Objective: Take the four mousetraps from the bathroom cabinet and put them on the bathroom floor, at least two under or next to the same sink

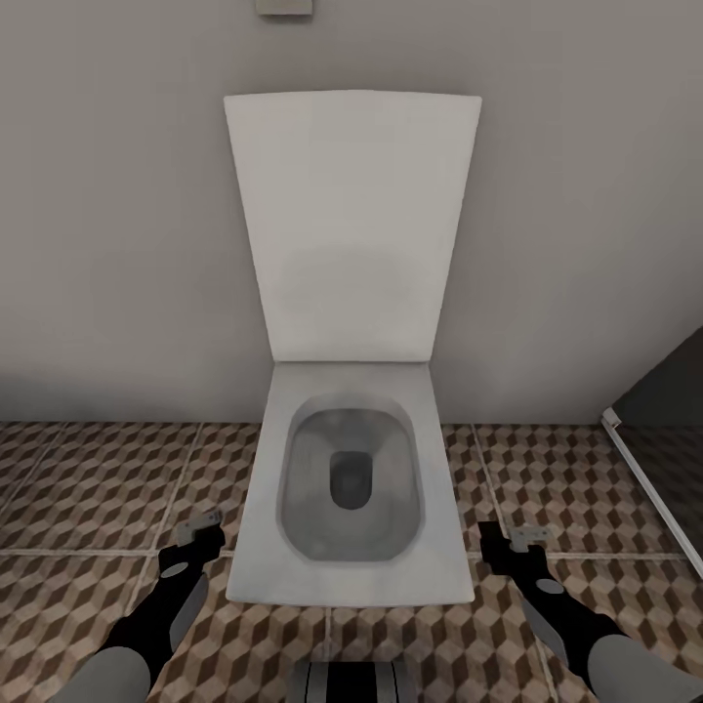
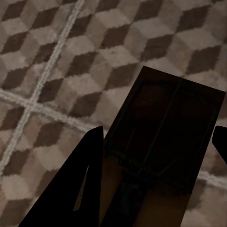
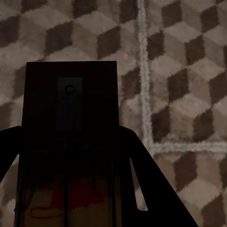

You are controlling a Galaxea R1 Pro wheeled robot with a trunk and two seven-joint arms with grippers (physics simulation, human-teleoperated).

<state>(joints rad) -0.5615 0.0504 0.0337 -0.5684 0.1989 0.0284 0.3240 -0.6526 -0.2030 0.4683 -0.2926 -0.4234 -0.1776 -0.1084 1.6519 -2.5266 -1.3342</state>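
Observation:
I hold one mousetrap in each hand above the cube-patterned bathroom floor [image 1: 88,488]. My left gripper [image 1: 200,535] is shut on a mousetrap [image 1: 203,520] to the left of the toilet bowl. In the left wrist view that mousetrap [image 2: 165,137] is a dark wooden board with wire parts, held between the fingers [image 2: 80,189] over the tiles [image 2: 56,71]. My right gripper [image 1: 520,543] is shut on a second mousetrap [image 1: 533,534] to the right of the bowl. In the right wrist view this mousetrap [image 3: 71,109] shows as a board with a metal plate. The cabinet is out of view.
A white toilet [image 1: 439,547] with its lid [image 1: 351,225] raised stands straight ahead against the grey wall. The white-framed edge of a dark glass shower enclosure [image 1: 649,478] runs along the right. Tiled floor lies open on both sides of the toilet.

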